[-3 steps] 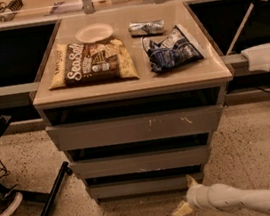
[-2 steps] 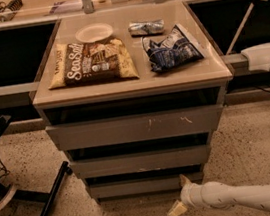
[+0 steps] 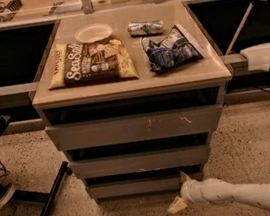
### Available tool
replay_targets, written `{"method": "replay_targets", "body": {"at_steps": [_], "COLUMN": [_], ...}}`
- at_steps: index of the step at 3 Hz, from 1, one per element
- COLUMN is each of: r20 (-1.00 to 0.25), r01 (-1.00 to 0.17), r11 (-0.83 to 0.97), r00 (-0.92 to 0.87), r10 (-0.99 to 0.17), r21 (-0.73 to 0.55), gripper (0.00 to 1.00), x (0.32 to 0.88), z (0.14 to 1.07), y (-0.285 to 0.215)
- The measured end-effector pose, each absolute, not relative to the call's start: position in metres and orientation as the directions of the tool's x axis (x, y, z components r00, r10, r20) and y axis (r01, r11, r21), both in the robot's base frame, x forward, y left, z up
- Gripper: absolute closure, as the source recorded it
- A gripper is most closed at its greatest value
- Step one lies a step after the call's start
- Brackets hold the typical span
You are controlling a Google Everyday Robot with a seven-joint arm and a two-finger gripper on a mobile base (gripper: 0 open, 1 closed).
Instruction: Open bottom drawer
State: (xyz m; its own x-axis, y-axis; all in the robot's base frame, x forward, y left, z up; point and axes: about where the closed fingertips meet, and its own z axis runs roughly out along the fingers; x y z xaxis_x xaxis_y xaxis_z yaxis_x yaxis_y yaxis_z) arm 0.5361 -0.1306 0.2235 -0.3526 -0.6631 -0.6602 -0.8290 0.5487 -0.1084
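**Now the gripper (image 3: 180, 191) is at the bottom drawer's (image 3: 136, 186) right corner**

Nearest of all, the white arm reaches in from the lower right. Over the last second it has slid slightly left and farther in. Its gripper now sits just off the floor at the near right end of the lowest front. The fingers are spread apart and hold nothing. The upper fingertip (image 3: 184, 175) looks to be touching or just beside the drawer's right edge, and the lower one points toward the floor.

The bottom drawer itself, the lowest and narrowest-looking grey front, has not shifted. I judge the approach to be nearly over and the pull not yet begun.

Above it are the middle front (image 3: 140, 161) and the scratched top front (image 3: 128, 128), each with a dark gap over it. Nothing inside any drawer can be seen.

Farther back, the cabinet top (image 3: 136, 83) carries a brown snack bag (image 3: 91, 62), a blue bag (image 3: 169, 49), a silver can on its side and an empty plate (image 3: 93, 33).
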Motion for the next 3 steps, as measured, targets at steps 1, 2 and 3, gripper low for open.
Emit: {"method": "replay_targets", "body": {"at_steps": [1, 2, 3], "r20": [-0.650, -0.653, -0.643], "r01": [-0.790, -0.782, -0.777], "r11": [0.593, 0.601, 0.616], "r00": [-0.372, -0.370, -0.408], "r10": [-0.662, -0.660, -0.648], "r21": [-0.152, -0.165, -0.128], "gripper": [0.00, 0.00, 0.00], "x": [0.613, 0.622, 0.623], "z": [0.197, 0.200, 0.181], "y": [-0.150, -0.154, -0.158]}}
